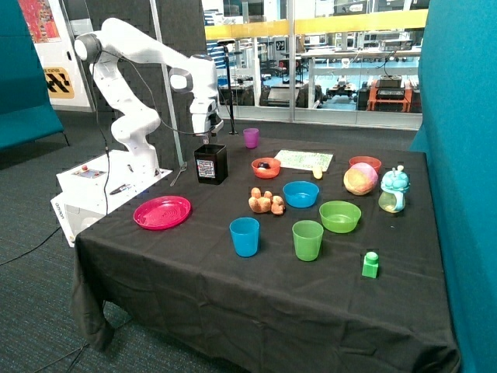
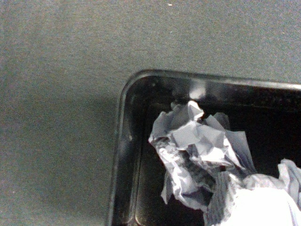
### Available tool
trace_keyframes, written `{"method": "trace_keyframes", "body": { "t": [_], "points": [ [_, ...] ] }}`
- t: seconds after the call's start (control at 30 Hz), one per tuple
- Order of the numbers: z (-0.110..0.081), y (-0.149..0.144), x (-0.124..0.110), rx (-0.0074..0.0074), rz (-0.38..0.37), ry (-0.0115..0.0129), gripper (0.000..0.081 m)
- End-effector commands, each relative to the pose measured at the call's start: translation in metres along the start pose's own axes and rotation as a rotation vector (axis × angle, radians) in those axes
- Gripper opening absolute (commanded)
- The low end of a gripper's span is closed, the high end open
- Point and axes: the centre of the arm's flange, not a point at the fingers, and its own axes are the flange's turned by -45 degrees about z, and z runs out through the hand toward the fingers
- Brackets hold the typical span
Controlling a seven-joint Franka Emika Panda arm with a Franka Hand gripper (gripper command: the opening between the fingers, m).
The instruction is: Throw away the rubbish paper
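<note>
Gripper (image 1: 206, 140) poised directly above the black bin (image 1: 210, 163), near the table's (image 1: 194, 264) far edge on the robot-base side. Cannot tell whether jaws are released or clenched. In the wrist view, two crumpled white paper wads inside the black bin (image 2: 123, 155): one wad (image 2: 197, 150) by the rounded corner, the other wad (image 2: 263, 202) touching it, partly cut off by the frame. Elsewhere on the black cloth: pink plate (image 1: 161, 211) near the robot-side edge, blue cup (image 1: 245, 236) and green cup (image 1: 307, 239) toward the near edge, orange-brown toy cluster (image 1: 265, 201) mid-table beside a blue bowl (image 1: 300, 193), green bowl (image 1: 340, 216) just past it, purple cup (image 1: 251, 137) at the far edge.
</note>
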Motion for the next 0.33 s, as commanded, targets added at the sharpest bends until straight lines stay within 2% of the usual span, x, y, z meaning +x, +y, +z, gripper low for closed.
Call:
{"method": "trace_keyframes", "body": {
  "t": [0.0, 0.3],
  "points": [
    [0.0009, 0.0011, 0.0006, 0.0024, -0.001, -0.001, 0.0678],
    [-0.0002, -0.0003, 0.004, 0.0024, -0.012, -0.001, 0.0677]
  ]
}}
